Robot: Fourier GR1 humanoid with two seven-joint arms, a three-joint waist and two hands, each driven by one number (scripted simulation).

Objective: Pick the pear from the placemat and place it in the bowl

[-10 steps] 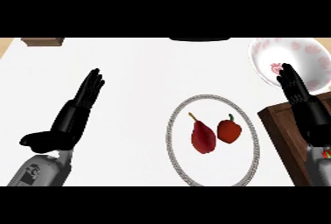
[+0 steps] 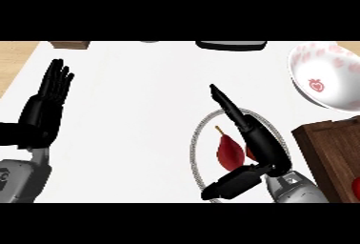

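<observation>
Pear [image 2: 226,150]: dark red, lying on the round placemat [image 2: 199,134] with the pale rim. That is its starting spot, so it has not been picked up.
Right hand [image 2: 255,138]: stretched out over the placemat, fingers straight and holding nothing. It hides most of the red fruit beside the pear, likely because it is lining up for a grab.
Bowl [image 2: 327,76]: white with red hearts, up at the far right, well apart from the pear. It waits for the fruit.
Left hand [image 2: 46,108]: flat, fingers up, resting at the left side, out of the way.
</observation>
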